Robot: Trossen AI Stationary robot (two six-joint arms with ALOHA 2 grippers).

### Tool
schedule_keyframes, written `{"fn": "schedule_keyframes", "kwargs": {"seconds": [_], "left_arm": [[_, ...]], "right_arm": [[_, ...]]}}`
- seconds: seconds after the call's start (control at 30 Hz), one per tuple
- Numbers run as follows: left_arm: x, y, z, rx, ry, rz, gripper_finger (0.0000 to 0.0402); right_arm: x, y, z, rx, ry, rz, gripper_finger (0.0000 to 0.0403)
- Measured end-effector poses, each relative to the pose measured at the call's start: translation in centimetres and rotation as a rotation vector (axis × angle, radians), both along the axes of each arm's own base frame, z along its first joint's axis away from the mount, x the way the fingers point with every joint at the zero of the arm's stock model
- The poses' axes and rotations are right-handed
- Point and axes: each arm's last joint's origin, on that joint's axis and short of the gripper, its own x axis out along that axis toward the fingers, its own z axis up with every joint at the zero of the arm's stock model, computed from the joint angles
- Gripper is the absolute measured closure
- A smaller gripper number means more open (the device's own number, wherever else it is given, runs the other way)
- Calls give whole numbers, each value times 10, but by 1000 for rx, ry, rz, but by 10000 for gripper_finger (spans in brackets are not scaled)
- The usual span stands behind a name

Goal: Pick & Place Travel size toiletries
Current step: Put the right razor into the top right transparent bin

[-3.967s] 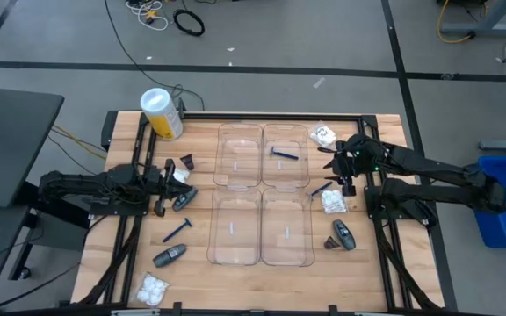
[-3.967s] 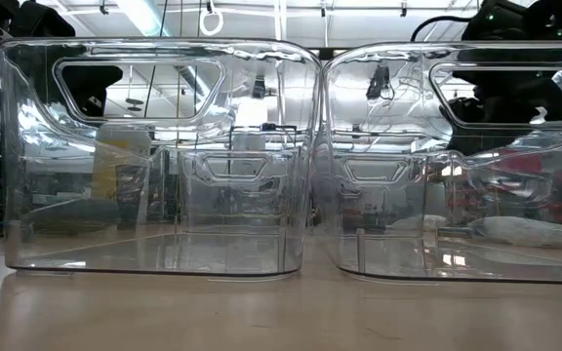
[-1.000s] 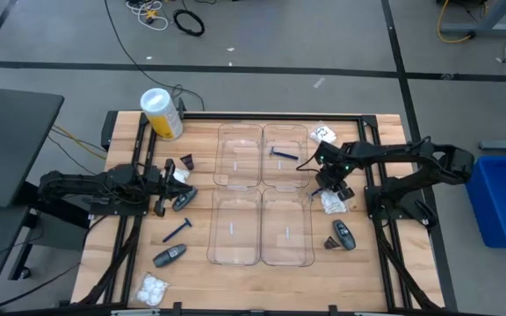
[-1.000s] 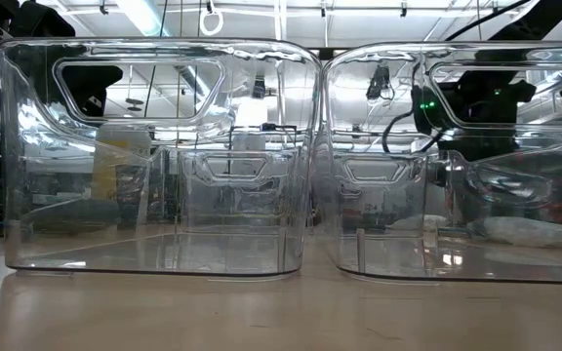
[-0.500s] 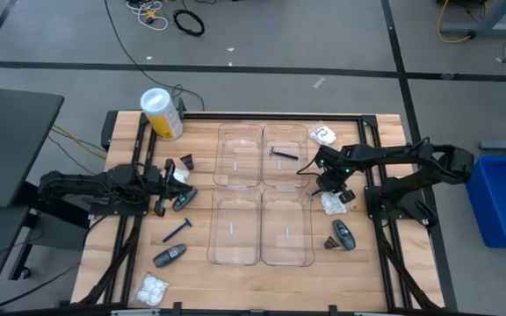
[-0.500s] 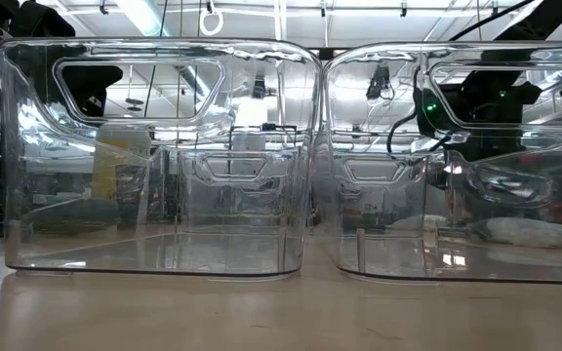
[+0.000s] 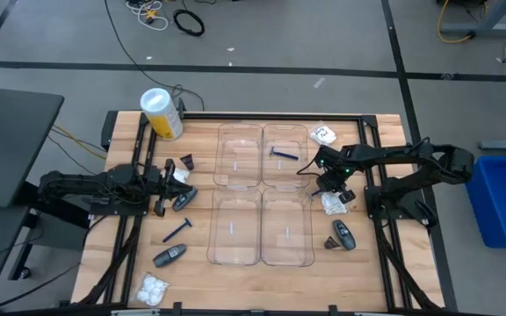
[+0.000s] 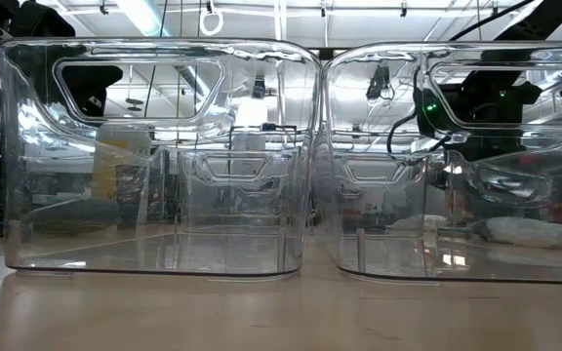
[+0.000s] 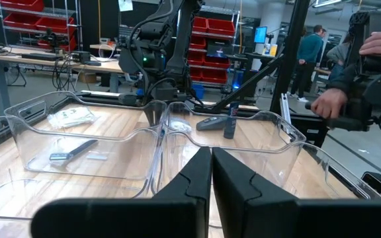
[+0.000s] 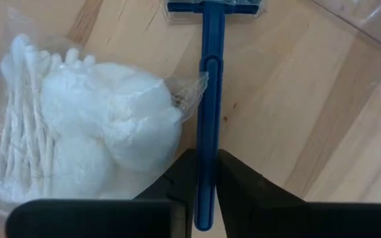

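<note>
Where tray ends: rt jaws (image 10: 204,173), razor (image 10: 210,99).

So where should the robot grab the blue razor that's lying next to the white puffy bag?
Probably the long thin handle of the blue razor, from straight above. It lies flat on the wooden table, and its wide head is harder to pinch. The right gripper already straddles the handle, fingers either side. The white packet touches one side, so keep clear of it.

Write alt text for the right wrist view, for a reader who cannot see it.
The right gripper is closed around the handle of a blue razor lying on the wooden table. A clear packet of cotton swabs and white pads lies right beside the razor, its edge touching the handle.
</note>
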Motion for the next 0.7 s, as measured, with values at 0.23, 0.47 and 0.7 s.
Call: {"fn": "schedule_keyframes", "kwargs": {"seconds": [0.23, 0.47, 0.7], "left_arm": [[0, 0, 0, 0, 0, 0, 379], [0, 0, 0, 0, 0, 0, 379], [0, 0, 0, 0, 0, 0, 379]], "right_arm": [[-2, -1, 5, -57, -8, -9, 351], [-3, -1, 12, -70, -22, -10, 352], [-5, 0, 12, -80, 1, -15, 352]]}}
